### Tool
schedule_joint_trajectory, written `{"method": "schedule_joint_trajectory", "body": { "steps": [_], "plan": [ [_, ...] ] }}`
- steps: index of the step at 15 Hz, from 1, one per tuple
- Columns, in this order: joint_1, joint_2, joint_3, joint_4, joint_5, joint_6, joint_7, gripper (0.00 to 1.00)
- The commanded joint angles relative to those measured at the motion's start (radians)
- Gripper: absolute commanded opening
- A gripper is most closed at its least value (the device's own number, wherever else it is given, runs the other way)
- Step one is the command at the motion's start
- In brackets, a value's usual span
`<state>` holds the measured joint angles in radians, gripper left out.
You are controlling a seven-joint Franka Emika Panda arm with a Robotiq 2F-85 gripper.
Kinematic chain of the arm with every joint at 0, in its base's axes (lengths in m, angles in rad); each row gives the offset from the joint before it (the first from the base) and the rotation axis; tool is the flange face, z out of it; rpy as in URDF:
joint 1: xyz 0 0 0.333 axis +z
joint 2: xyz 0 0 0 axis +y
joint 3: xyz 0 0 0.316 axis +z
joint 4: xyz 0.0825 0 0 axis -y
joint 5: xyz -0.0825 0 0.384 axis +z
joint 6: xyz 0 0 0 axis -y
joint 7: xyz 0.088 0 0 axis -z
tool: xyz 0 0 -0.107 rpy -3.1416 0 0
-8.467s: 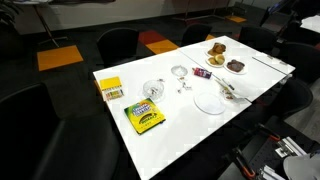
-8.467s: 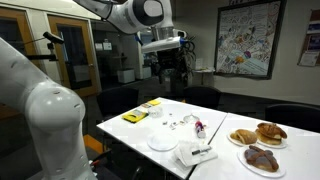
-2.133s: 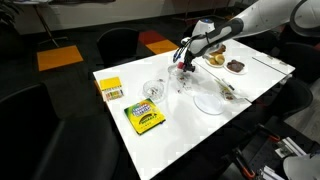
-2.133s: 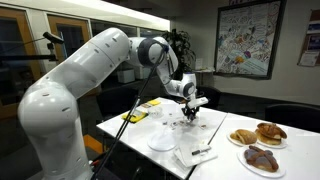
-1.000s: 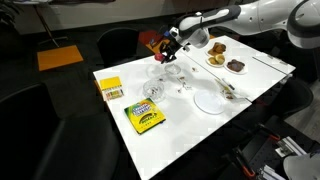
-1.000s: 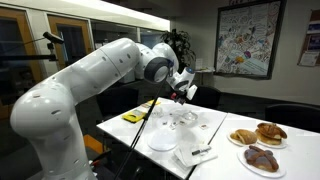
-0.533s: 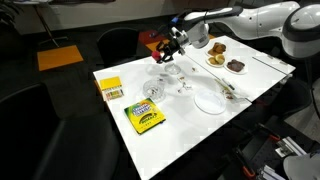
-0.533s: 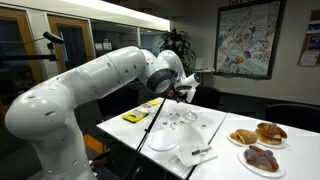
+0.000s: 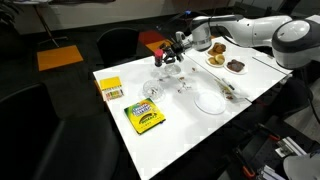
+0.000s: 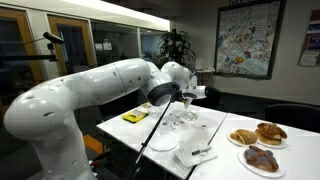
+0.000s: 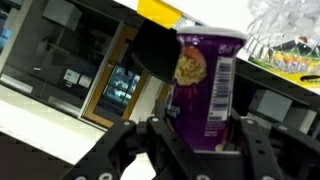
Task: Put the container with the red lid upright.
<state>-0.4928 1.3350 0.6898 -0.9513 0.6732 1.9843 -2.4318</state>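
In the wrist view my gripper [image 11: 203, 126] is shut on the container with the red lid [image 11: 203, 85]. Its body looks purple here, with a printed label and a barcode, and the lid itself does not show. The two fingers [image 11: 163, 137] press on its sides. In both exterior views the gripper [image 9: 166, 56] [image 10: 189, 93] hangs in the air over the far edge of the white table [image 9: 180, 135], and the small container with its red lid can be seen between the fingers in one of them.
On the table lie a yellow crayon box [image 9: 144, 117], a smaller yellow box [image 9: 111, 89], a clear glass vessel [image 9: 152, 90] and a flat clear round lid [image 9: 209, 102]. Plates of pastries [image 9: 218, 50] [image 10: 262, 133] stand at one end. Dark chairs surround the table.
The arm has come down, picked the container up from the table and swung toward its far edge, wrist turning, with the container now in the shut gripper.
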Motion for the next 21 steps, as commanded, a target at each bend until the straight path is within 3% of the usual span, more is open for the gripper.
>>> {"method": "schedule_joint_trajectory", "body": {
  "steps": [1,2,6,10,15,16,21],
  "plan": [
    [0.027,0.065,-0.047,0.135,0.108,-0.178,0.047,0.29],
    [0.018,0.074,-0.023,0.135,0.064,-0.154,0.096,0.29],
    [0.071,0.056,-0.106,0.17,0.004,-0.053,0.254,0.29],
    [0.092,0.08,-0.119,0.23,-0.029,-0.115,0.351,0.29],
    [0.087,0.094,-0.102,0.264,-0.029,-0.209,0.363,0.29],
    [0.082,0.068,-0.107,0.208,-0.021,-0.162,0.354,0.54],
    [0.081,0.072,-0.107,0.22,-0.021,-0.182,0.354,0.54]
  ]
}}
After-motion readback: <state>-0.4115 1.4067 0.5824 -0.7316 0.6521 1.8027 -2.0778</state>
